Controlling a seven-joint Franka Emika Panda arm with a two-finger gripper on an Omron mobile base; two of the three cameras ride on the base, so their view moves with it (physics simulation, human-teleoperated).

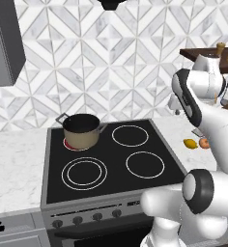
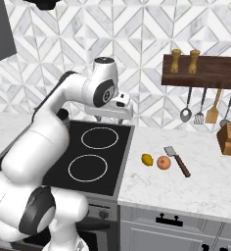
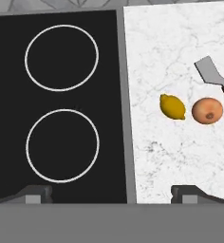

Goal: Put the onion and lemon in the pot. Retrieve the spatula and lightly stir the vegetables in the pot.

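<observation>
The tan pot (image 1: 81,130) with its dark inside stands on the back left burner. On the marble counter right of the stove lie the yellow lemon (image 3: 172,107) (image 2: 147,160) and, just right of it, the orange-brown onion (image 3: 207,110) (image 2: 163,163). The spatula (image 3: 213,73) (image 2: 177,160) lies beyond the onion, grey blade toward the wall. My gripper (image 2: 107,120) (image 3: 113,194) hangs open and empty, high over the stove's right edge, left of the lemon. From the left base view the lemon (image 1: 190,143) shows and my arm partly hides the onion (image 1: 204,143).
The black stove (image 2: 95,157) has four ringed burners. A wooden rack (image 2: 200,72) on the wall carries a silver ladle (image 2: 186,112) and other utensils. A knife block (image 2: 230,139) stands at the far right. A grey cabinet (image 1: 5,43) hangs at the upper left.
</observation>
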